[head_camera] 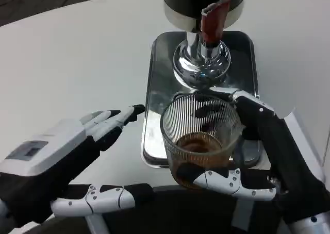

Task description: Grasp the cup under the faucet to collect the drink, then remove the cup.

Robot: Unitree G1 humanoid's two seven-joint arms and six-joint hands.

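Currently right hand (258, 156) grips cup (198, 141) of brown drink, just below faucet (202, 64). Left hand (67, 162) spread, holding nothing, left of cup.

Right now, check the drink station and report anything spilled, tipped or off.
Nothing stands out. The ribbed glass cup sits upright in the right hand, brown drink inside, over the steel tray. No spill visible. The left hand is open beside it.

The dispenser (204, 4) is cut off by the top edge. The ribbed glass cup (200, 141) hides the near part of the steel drip tray (154, 89). The right hand (263, 156) runs off the bottom edge, its palm to the right of the cup.
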